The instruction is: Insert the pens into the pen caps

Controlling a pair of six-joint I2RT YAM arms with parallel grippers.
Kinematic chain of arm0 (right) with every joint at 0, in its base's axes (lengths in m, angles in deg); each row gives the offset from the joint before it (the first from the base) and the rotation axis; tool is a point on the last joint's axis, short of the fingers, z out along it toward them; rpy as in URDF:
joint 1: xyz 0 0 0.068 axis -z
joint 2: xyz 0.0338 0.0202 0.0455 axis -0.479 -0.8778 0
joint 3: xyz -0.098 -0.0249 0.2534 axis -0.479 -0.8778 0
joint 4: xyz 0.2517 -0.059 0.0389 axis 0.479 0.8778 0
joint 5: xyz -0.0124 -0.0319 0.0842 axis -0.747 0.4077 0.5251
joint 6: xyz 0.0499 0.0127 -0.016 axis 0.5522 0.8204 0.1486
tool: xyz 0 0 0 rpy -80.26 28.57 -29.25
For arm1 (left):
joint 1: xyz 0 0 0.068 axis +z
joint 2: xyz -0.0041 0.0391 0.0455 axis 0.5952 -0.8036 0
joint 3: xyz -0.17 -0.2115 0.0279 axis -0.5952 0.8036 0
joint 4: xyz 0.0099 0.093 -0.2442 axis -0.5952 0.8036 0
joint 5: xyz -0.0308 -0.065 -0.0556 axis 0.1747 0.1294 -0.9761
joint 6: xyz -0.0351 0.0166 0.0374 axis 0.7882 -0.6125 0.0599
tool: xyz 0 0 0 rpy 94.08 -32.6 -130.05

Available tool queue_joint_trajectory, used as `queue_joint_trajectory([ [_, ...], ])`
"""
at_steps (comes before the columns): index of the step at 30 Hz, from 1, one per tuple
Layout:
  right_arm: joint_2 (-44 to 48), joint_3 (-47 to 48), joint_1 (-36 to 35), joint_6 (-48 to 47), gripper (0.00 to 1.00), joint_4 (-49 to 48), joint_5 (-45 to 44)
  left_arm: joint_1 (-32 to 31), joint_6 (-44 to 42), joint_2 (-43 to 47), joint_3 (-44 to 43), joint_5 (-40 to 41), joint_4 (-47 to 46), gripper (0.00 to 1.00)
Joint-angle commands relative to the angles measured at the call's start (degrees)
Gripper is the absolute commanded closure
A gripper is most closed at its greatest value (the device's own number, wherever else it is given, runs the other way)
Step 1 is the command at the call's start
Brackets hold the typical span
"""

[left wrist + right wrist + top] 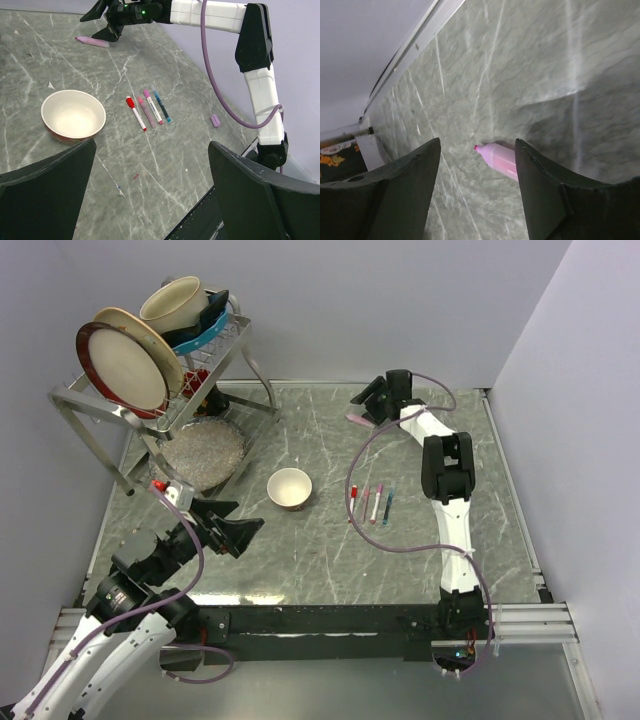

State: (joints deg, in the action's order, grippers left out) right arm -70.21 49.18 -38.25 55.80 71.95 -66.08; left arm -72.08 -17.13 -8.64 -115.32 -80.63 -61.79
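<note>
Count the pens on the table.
5. Four pens lie in a row beside the bowl; the fifth pen, pink, lies far off at the right gripper. More may be hidden.

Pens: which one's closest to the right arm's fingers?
The lone pink pen at the table's far side, directly under the right fingers. The other four lie in a row mid-table.
</note>
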Motion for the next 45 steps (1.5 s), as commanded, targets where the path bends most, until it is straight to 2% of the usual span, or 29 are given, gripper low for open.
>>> queue_joint_trajectory([
  [1, -1.3, 2.35, -1.36, -2.01, 0.32, 1.64, 1.95, 0.31, -0.52, 0.72, -1.15, 0.2, -0.96, 0.01],
  [6, 0.89, 0.42, -2.15, -4.39, 0.32, 4.8, 1.51, 0.31, -0.52, 0.9, -1.32, 0.37, -0.87, 0.01],
  [13, 5.38, -7.14, -3.11, -9.65, 0.34, 4.89, 1.34, 0.31, -0.7, 1.43, -1.15, -0.15, -1.04, 0.01],
  [22, 4.85, -4.33, -6.62, -16.95, 0.36, 12.18, -0.86, 0.31, -0.87, 1.43, -1.24, -0.51, -0.96, 0.01],
  [29, 6.96, -5.21, -9.7, -22.4, 0.37, 18.76, -5.6, 0.31, -0.96, 1.87, -1.24, -0.42, -0.96, 0.01],
  [45, 14.25, -12.41, -14.45, -32.25, 0.42, 25.54, -16.94, 0.31, -1.31, 2.13, -1.15, -1.3, -1.31, 0.01],
])
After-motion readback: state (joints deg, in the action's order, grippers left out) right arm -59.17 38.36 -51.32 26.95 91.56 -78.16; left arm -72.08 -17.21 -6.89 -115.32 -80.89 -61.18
